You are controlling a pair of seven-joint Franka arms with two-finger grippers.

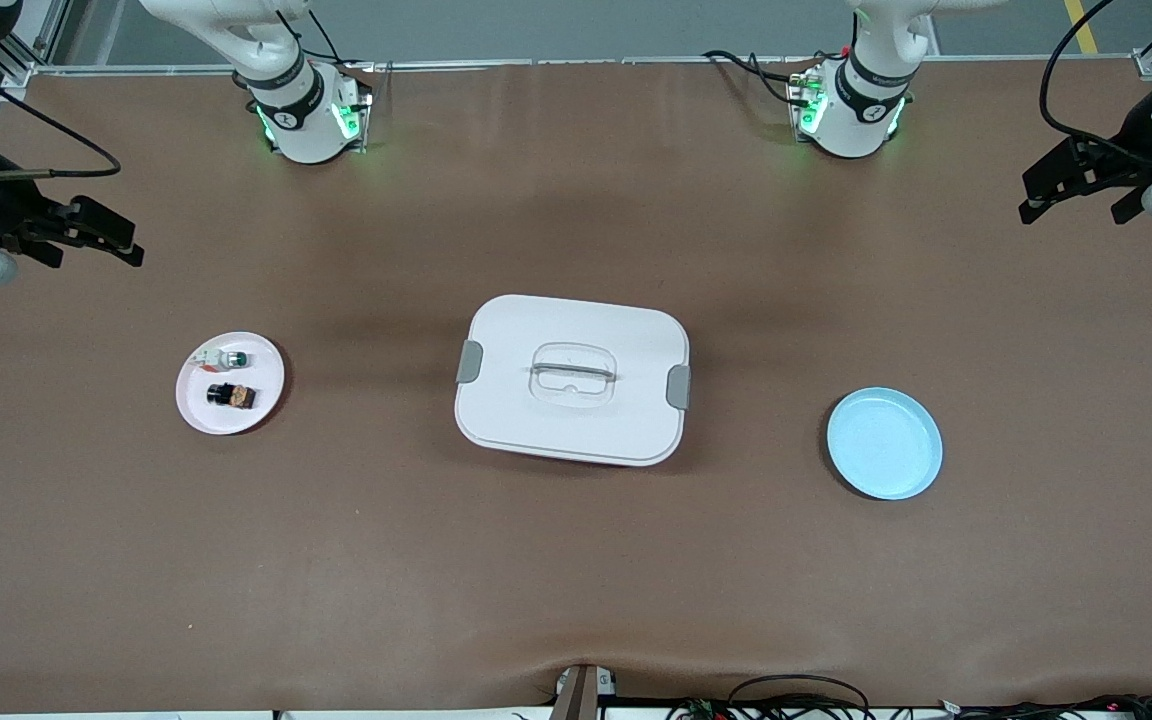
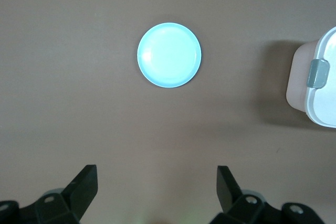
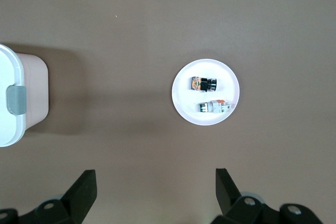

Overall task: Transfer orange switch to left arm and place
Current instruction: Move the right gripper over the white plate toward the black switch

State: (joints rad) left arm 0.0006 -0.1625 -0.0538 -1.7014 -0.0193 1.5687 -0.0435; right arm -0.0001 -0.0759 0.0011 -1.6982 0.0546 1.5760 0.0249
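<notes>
Front view shows nothing of the transfer done yet: orange switch (image 1: 230, 396) lying on its side on white plate (image 1: 230, 383) toward the right arm's end of the table, beside white part with green cap (image 1: 224, 359), untouched. Right gripper (image 1: 86, 238) up in the air over the table edge at that end, jaws spread wide and empty, well apart from the plate. Left gripper (image 1: 1086, 195) likewise raised over its own end, jaws wide and holding nothing, blue plate (image 1: 884, 443) bare and well below it. Box (image 1: 572, 379) shut, sitting between the two plates. Left to do, by judgement: pick-up, hand-over clear of the box, set-down. Hard to make out: switch's orange cap, small and dim; both wrists cut off at the view's edges.
</notes>
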